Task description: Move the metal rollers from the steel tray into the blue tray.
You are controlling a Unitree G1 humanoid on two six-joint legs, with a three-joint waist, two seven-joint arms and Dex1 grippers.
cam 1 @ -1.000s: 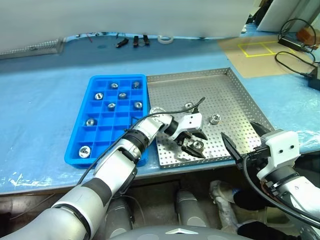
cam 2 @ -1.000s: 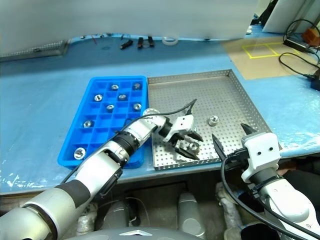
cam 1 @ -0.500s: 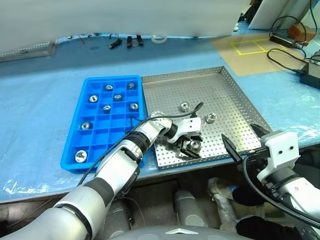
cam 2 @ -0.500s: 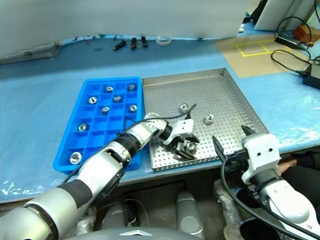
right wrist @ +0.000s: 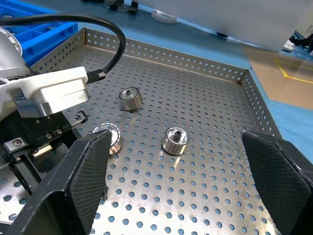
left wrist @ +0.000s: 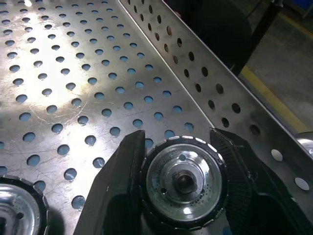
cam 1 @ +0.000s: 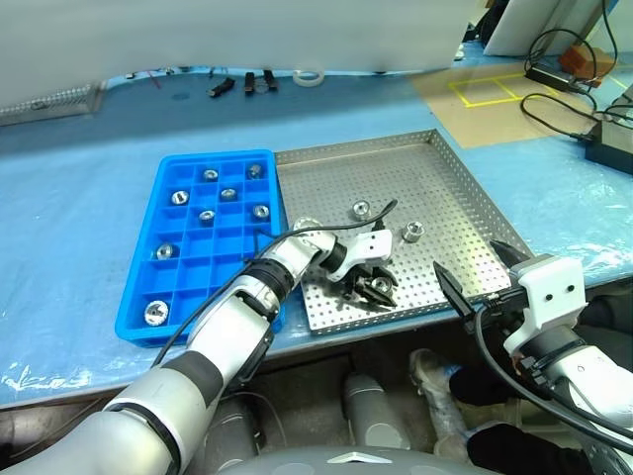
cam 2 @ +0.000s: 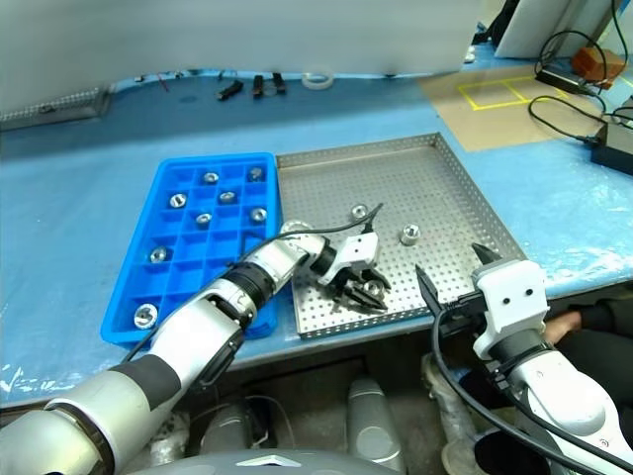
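Silver-grey arms, white wrists, black pincer (cam 1: 377,288) fingers, black cables.

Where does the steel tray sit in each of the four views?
Left eye: steel tray, centre, right of the blue tray.
Right eye: steel tray, centre again.
Left wrist: steel tray, perforated floor and rim.
Right wrist: steel tray, floor and far rim.
Shared landmark: left gripper, shut on a roller.

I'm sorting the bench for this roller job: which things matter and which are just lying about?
Job: metal rollers, steel tray, blue tray, left pincer shut on a roller.
Lying about: tape roll, black clips, cables.
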